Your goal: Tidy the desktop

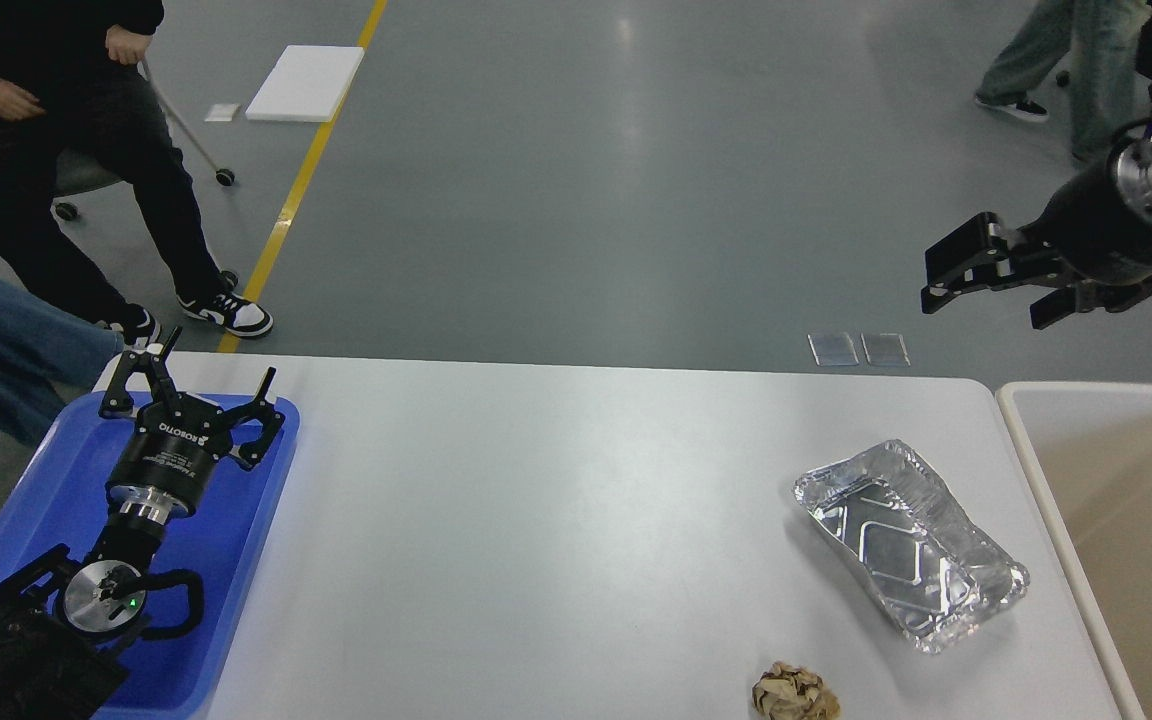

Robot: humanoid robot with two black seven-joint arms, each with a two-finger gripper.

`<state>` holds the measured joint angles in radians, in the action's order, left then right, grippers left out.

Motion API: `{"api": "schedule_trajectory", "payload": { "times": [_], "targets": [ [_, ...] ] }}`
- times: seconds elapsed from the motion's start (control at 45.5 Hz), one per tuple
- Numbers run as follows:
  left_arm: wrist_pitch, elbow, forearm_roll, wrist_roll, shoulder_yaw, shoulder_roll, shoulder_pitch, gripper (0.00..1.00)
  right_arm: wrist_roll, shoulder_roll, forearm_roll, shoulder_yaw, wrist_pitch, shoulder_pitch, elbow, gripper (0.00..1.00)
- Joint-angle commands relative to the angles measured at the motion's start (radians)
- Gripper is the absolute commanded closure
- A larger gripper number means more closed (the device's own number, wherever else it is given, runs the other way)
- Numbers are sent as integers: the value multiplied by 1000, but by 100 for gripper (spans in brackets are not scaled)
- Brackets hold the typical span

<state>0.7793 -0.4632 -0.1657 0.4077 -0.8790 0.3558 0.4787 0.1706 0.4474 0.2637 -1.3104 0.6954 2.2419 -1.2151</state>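
Note:
The white desktop (536, 520) fills the lower part of the head view. A crumpled foil tray (906, 545) lies on its right side, empty. A brown crumpled paper ball (794, 692) lies near the front edge, below the foil tray. My left gripper (206, 375) is open and empty over the far end of the blue tray (46, 490). My right gripper (981, 300) is open and empty, held high beyond the table's far right corner, away from the foil tray.
A beige rimmed bin (1021, 420) stands against the table's right end. The blue tray sits at the table's left end under my left arm. People sit beyond the left corner (86, 150), and one walks at the far right (1086, 60).

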Motion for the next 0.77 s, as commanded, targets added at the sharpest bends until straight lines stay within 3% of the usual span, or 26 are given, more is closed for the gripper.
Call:
{"api": "schedule_trajectory", "payload": {
  "times": [0.0,0.748],
  "targets": [
    [0,0,0,-1,0,0,0,1,0,-91,0,20,90,97,-106,0],
    [0,1,0,0,0,0,0,1,0,-144,17,68,90,91,-127,0]
  ]
}}
